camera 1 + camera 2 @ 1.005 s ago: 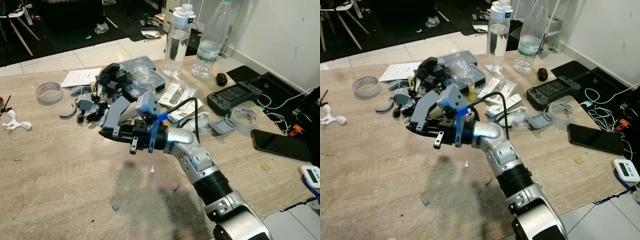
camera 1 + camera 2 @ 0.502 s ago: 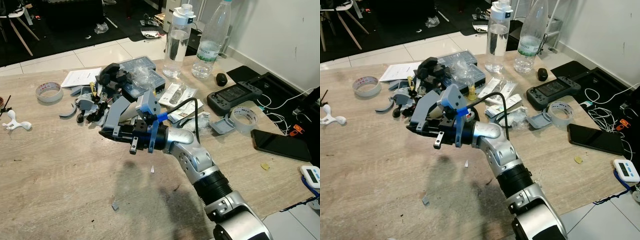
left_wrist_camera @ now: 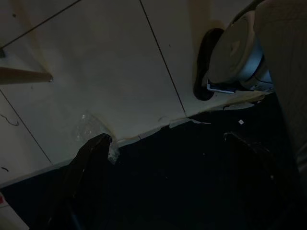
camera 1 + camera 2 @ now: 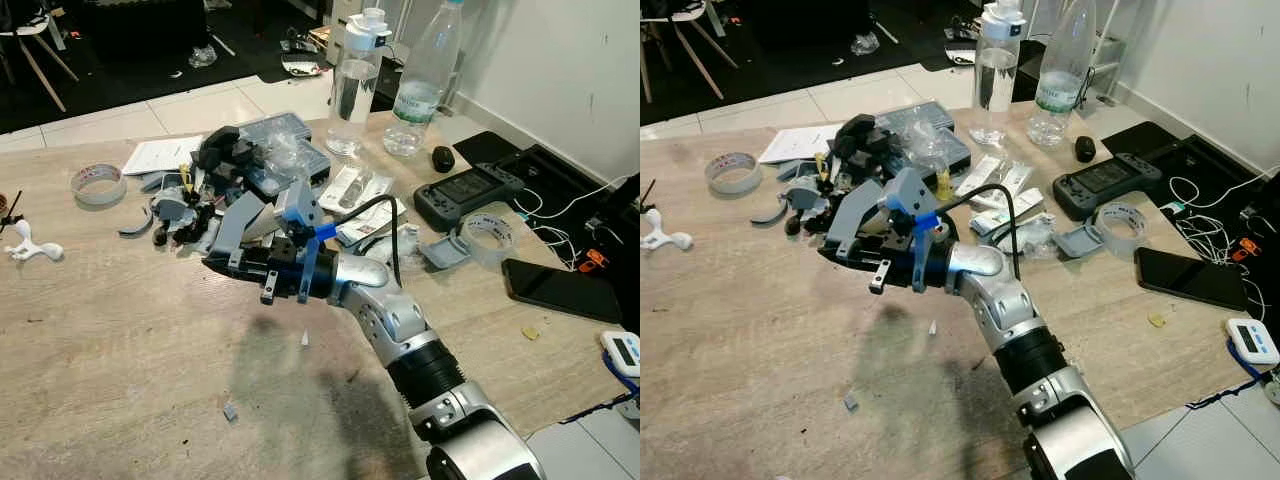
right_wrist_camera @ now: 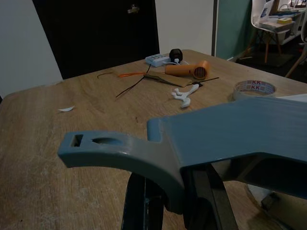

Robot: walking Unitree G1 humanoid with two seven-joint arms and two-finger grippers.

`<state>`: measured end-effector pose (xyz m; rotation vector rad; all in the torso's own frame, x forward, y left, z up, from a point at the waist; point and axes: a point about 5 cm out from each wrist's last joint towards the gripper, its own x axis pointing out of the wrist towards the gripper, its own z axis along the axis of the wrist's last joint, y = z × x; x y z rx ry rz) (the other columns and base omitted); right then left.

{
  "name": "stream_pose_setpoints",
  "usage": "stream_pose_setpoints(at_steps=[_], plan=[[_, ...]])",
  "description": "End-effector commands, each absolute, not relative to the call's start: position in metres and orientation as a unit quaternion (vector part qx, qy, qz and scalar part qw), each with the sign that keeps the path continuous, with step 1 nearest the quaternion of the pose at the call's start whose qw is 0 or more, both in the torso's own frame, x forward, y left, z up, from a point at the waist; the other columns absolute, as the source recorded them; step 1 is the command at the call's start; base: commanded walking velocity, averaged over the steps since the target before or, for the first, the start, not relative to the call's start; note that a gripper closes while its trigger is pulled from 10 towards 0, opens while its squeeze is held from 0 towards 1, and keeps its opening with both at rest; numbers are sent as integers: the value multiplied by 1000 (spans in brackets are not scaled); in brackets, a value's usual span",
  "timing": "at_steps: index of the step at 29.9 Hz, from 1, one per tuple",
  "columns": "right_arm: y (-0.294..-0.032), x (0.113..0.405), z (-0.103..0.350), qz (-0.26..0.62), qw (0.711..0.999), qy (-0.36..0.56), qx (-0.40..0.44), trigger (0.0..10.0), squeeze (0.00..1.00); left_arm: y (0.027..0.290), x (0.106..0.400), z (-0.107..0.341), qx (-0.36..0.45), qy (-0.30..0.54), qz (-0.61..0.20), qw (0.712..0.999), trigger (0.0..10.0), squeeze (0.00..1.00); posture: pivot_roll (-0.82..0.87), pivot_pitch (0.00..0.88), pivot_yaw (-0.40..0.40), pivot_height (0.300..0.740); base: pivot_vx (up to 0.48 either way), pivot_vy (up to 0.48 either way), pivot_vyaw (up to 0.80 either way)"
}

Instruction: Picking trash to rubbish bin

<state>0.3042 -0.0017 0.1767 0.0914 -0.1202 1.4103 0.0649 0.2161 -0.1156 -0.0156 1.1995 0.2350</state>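
Note:
My right gripper (image 4: pixel 232 266) hovers above the wooden table (image 4: pixel 110 330), just in front of a heap of black and grey plastic scraps (image 4: pixel 200 185). It is shut on a flat grey plastic part (image 4: pixel 245 220), which stands tilted above the fingers. In the right wrist view the grey part (image 5: pixel 201 136) crosses the picture, with the black fingers (image 5: pixel 144 201) clamped under it. Small scraps (image 4: pixel 230 411) lie on the table below the arm. The left wrist view is dark; the left gripper (image 3: pixel 168 158) hangs over a tiled floor with its fingers (image 3: pixel 88 165) spread apart.
Two clear bottles (image 4: pixel 357 85) stand at the back, with parts boxes (image 4: pixel 285 140) to the left of them. Tape rolls (image 4: pixel 98 183) (image 4: pixel 490 235), a game controller (image 4: pixel 468 192), a phone (image 4: pixel 555 288), sachets (image 4: pixel 355 190) and a white figure (image 4: pixel 30 245) lie around.
My right gripper, still holding the grey part, has shifted slightly right and toward the scrap heap. Nothing else moved.

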Motion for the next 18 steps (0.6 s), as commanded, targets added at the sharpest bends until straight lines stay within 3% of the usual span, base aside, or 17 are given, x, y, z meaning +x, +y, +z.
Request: stream_pose_setpoints(at_steps=[1, 4, 18], plan=[[-1, 306, 179, 647, 760, -58, 32, 10000, 0, 214, 69, -115, -16, 560, 105, 822, 10000, 0, 77, 35, -53, 740, 0, 0, 0], [-1, 306, 179, 646, 760, -58, 32, 10000, 0, 213, 68, -116, -16, 561, 103, 821, 10000, 0, 74, 43, -51, 740, 0, 0, 0], [-1, 305, 179, 644, 762, -57, 36, 10000, 0, 213, 65, -116, -18, 563, 101, 820, 10000, 0, 74, 50, -48, 740, 0, -407, 0]])
